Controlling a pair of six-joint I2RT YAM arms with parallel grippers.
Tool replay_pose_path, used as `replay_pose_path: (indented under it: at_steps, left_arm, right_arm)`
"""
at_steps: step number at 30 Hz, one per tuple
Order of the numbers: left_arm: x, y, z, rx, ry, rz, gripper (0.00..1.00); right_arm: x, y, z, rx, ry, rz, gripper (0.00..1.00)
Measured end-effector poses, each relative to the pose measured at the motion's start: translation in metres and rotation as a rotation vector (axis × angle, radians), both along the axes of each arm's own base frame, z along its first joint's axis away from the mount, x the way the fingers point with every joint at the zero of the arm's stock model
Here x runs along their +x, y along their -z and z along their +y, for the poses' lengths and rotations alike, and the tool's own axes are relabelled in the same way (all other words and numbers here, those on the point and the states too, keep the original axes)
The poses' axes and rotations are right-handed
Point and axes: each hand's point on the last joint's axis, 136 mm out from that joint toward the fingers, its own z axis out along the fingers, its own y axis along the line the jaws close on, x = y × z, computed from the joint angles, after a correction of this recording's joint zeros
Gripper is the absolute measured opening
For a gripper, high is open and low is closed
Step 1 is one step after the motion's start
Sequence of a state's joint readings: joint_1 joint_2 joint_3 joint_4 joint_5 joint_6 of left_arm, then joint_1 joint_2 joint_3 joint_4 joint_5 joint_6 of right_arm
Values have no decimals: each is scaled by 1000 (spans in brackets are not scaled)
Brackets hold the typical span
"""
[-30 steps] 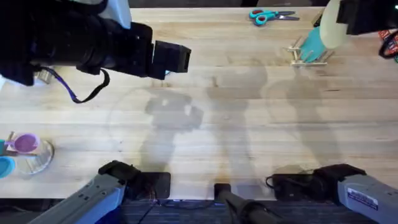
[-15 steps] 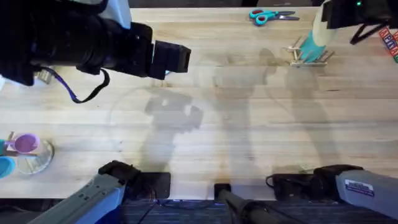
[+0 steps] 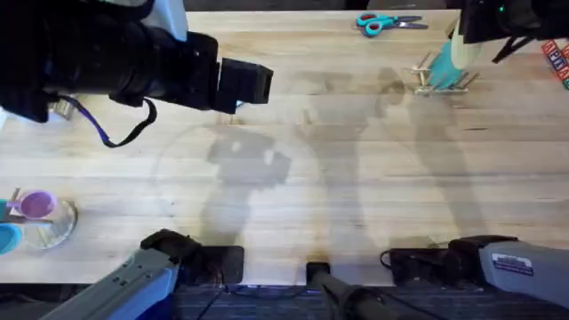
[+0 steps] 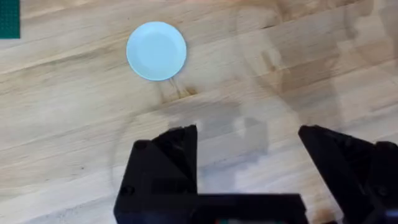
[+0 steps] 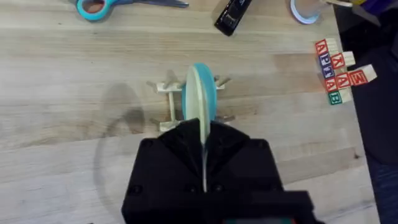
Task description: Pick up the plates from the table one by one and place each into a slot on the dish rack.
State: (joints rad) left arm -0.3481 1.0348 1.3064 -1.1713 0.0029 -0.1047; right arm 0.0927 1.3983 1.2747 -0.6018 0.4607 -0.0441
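My right gripper [image 5: 204,152] is shut on the pale cream plate [image 5: 208,99], which it holds on edge over the wooden dish rack [image 5: 163,87]. The plate is still above the pegs, by a teal plate [image 5: 191,93] standing in the rack. From overhead the right gripper [image 3: 476,31], cream plate [image 3: 465,52] and dish rack [image 3: 428,82] are at the far right of the table [image 3: 356,178]. The light blue plate [image 4: 156,51] lies flat on the table, ahead of my open, empty left gripper [image 4: 249,155]. That left gripper [image 3: 247,84] hovers high over the table's left half.
Teal scissors [image 3: 382,21] lie at the far edge left of the rack. Lettered blocks [image 5: 339,68], a black stapler-like object [image 5: 233,14] and a tape roll [image 5: 305,9] lie beyond and right of the rack. A clear glass dish [image 3: 53,227] holding small cups sits at the near left.
My right gripper has carried the cream plate down and in, from above the rack to just above the pegs by the teal plate. The left arm has not moved.
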Motion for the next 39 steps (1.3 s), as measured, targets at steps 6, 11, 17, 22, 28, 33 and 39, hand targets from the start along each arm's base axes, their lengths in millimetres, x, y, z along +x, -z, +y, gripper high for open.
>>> replay_pose_path:
  at_steps: [6, 11, 17, 22, 28, 33, 39]
  left_arm:
    - [0, 0, 0, 0, 0, 0, 993]
    - [0, 0, 0, 0, 0, 0, 993]
    - [0, 0, 0, 0, 0, 0, 993]
    - [0, 0, 0, 0, 0, 0, 993]
    - [0, 0, 0, 0, 0, 0, 993]
    - [0, 0, 0, 0, 0, 0, 993]
    - [0, 0, 0, 0, 0, 0, 993]
  right_arm:
    - [0, 6, -9, -4, 24, 18, 28]
    - [3, 16, -12, -10, 33, 48, 28]
    - [8, 25, -11, -11, 33, 63, 28]
    - [13, 30, -11, -11, 33, 65, 28]
    - [17, 27, -11, -12, 35, 46, 28]
    - [17, 27, -12, -12, 38, 44, 28]
    - [22, 32, -18, -12, 53, 43, 28]
